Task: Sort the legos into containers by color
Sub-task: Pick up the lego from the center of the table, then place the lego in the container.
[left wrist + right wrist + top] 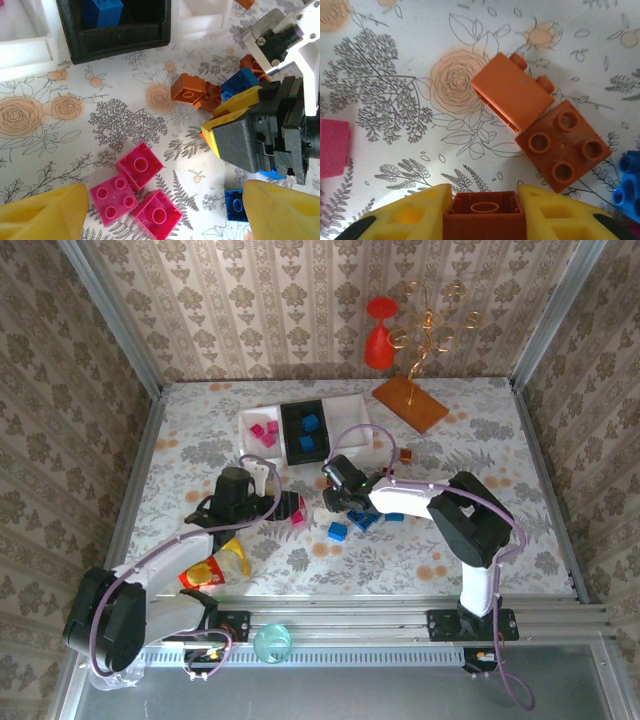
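Apparently hollow-side-up, squarish orange lego [484, 217] in right tool [484, 199]

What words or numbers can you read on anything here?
No text can be read anywhere.
orange bricks: studs show no readable letters.
yellow-and-red toy: any print is too small to tell.
black tray, white trays: no labels visible.
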